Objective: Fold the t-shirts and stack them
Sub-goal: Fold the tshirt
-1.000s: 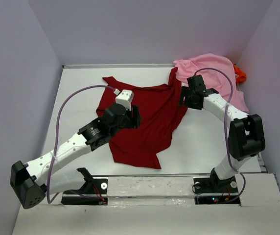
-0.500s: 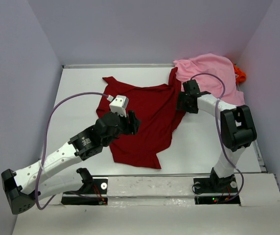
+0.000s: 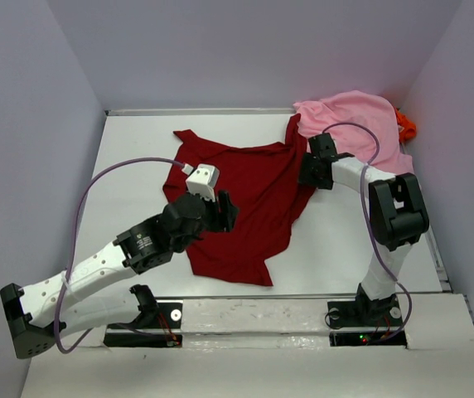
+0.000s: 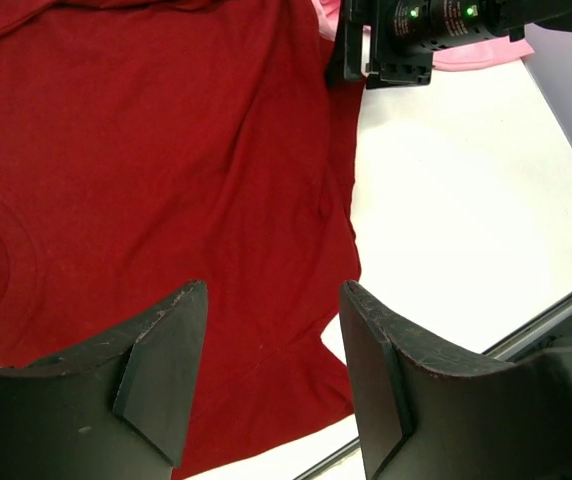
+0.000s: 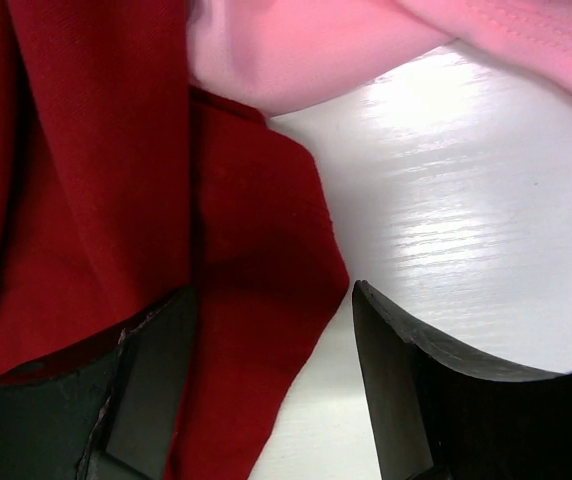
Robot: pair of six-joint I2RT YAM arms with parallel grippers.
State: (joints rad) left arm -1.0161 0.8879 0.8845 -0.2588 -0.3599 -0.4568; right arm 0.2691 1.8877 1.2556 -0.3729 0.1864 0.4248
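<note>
Your right gripper stands with jaws apart astride the right-hand edge of the dark red t-shirt, nothing pinched yet. Your left gripper hangs equally wide and empty over the shirt's lower left part. That shirt lies spread but rumpled mid-frame in the top view, its upper right corner touching the light pink t-shirt heaped at upper right, with the bright orange t-shirt peeking out beyond it. Expect light, limp cloth that drags on the table, so pinch it at a hem or shoulder edge, not the flat middle.
</note>
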